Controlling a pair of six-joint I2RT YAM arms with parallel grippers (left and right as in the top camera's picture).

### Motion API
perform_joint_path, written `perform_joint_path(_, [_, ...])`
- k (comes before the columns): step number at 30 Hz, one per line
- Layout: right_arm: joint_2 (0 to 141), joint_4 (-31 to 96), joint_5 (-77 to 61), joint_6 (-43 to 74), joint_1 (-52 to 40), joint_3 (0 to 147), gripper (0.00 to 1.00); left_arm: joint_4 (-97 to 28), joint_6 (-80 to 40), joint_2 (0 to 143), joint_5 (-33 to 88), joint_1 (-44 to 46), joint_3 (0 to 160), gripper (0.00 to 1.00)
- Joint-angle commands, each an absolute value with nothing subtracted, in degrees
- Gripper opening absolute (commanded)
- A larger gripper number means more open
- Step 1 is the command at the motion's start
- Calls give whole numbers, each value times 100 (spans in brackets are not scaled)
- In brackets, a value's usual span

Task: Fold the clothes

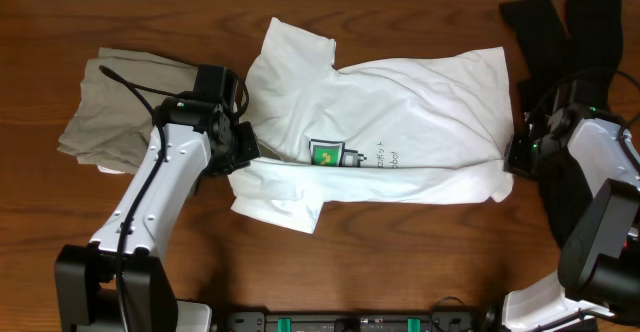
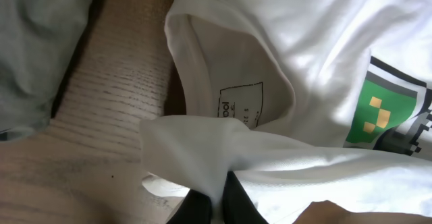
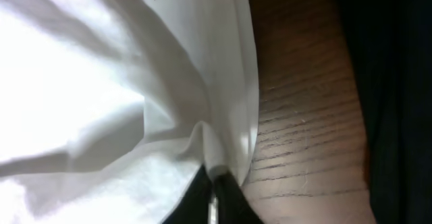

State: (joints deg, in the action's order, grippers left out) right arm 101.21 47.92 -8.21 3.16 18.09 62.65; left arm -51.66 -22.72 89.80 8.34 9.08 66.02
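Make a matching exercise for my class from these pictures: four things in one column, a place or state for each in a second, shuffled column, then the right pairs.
Column 1
1. white T-shirt
2. grey-olive garment
3. black garment
4. left gripper

Column 2
A. lying along the right side of the table
B. shut on an edge of the shirt near its collar
C. spread out across the middle
D. bunched at the left side

Pairs: 1-C, 2-D, 3-A, 4-B
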Motion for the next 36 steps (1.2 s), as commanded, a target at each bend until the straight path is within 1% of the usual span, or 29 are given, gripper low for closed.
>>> perform_joint_path(1, [10114,4748,-882,292,1815,6235,1,-5194,-2329,8980,703,908,6611,6])
perform_joint_path(6, [9920,5052,-836,290,1817,6650,1,-5194,-2327,8980,701,908,6611,6])
perform_joint_path(11, [9529,5492,-3,290,1822,7461,1,-5194,-2327,8980,701,908,6611,6])
perform_joint_path(14, [9421,5505,377,290,1824,7660,1,-5194,-2327,8980,701,908,6611,6])
perform_joint_path(27, [9614,5701,534,204,1885,7572,1,-5144,-2331,8980,701,906,6613,6])
perform_joint_path(34, [9655,5623,499,204,1885,7376,1,-4619,-2825,8980,701,779,6613,6])
perform_joint_path(36, [9655,5581,489,204,1883,7317,2,-4451,-2989,8980,701,725,6613,6])
